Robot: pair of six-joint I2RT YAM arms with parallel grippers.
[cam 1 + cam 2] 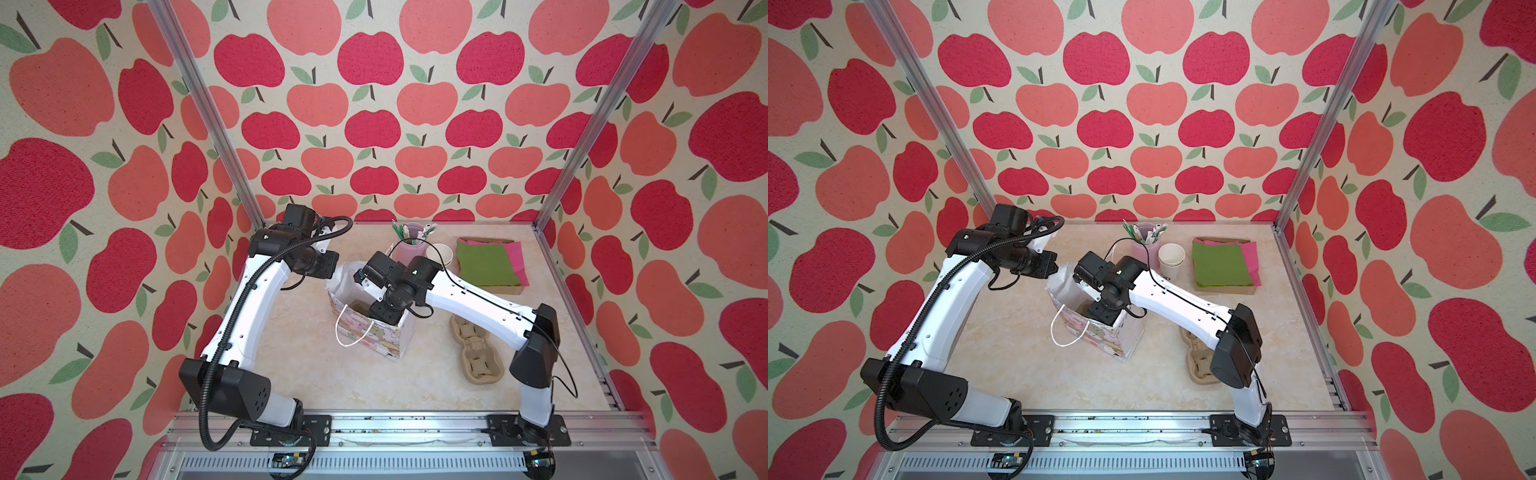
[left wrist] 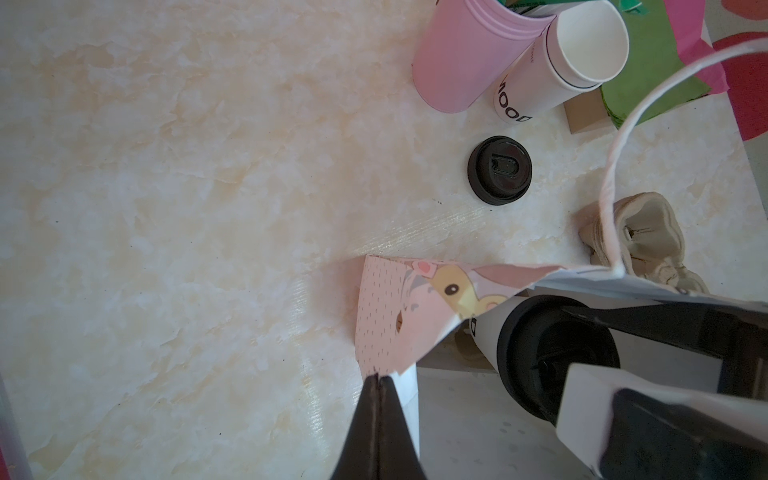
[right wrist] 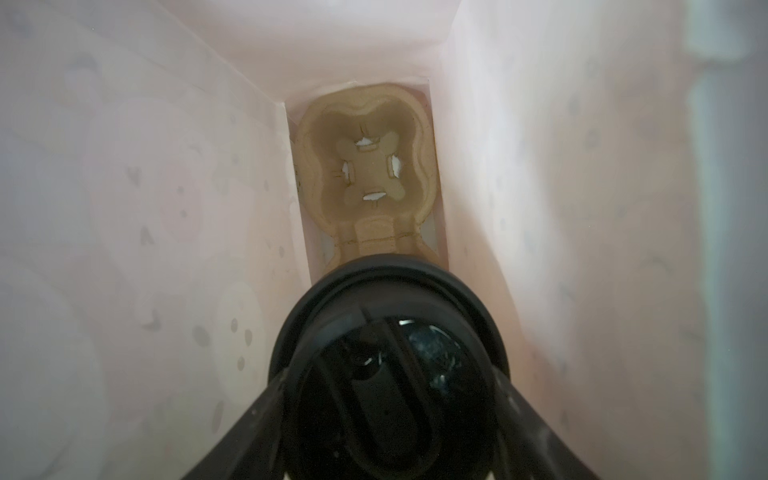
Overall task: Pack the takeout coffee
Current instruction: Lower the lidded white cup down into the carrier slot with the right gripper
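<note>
Pinches the far left corner of the gift bag (image 1: 374, 340) rim with the left hand (image 2: 376, 388), fingertips pressed together on the paper. Stands the bag upright on the counter (image 1: 299, 374), mouth open, one white cord handle hanging over the near face.

Reaches straight down into the bag with the right hand (image 3: 388, 374), clamped on the takeout coffee (image 2: 492, 332) at its black lid, one finger against each side of the lid. Holds the coffee inside the bag, below the rim, over a pulp carrier (image 3: 365, 166) lying flat on the bag's floor. Covers the carrier's near pocket with the lid in the right wrist view; cannot tell whether the cup's base sits in that pocket. Shows the far pocket empty.

Elsewhere on the counter: a loose black lid (image 2: 499, 170) lying between the bag and the white cups (image 1: 439, 251); a pink holder (image 1: 409, 249) with stirrers just beside those cups; green and pink napkins (image 1: 484, 262) in a cardboard tray at the back right; a second carrier (image 1: 478, 361) to the right of the bag, partly under the right arm.
</note>
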